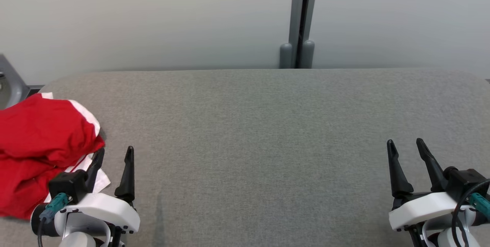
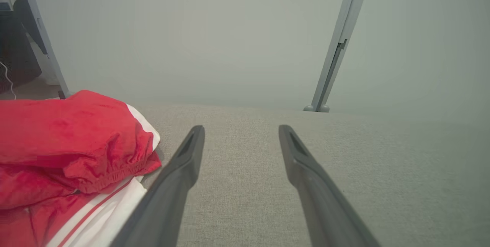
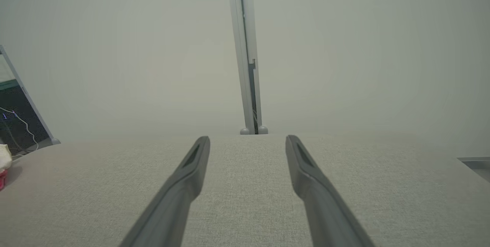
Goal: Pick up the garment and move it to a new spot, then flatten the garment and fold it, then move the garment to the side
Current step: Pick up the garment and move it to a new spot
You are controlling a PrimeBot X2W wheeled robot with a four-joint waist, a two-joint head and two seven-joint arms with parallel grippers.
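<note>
Left hand (image 1: 115, 150) splayed, empty | garment (image 1: 38, 143) red, bunched | table (image 1: 268, 124) grey weave

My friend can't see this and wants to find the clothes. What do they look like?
Look at the big grey table. At its left edge, beside the left gripper, lies a bunched-up garment. It is bright red with white bands, against plain grey all around.

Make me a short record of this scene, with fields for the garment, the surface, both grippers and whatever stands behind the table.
garment: red with white trim, bunched, not laid flat
surface: grey fabric-covered table; garment lies at its left edge
left gripper: open, empty, just right of the garment; contact unclear
right gripper: open, empty, at the table's right side
behind: grey upright post
</note>
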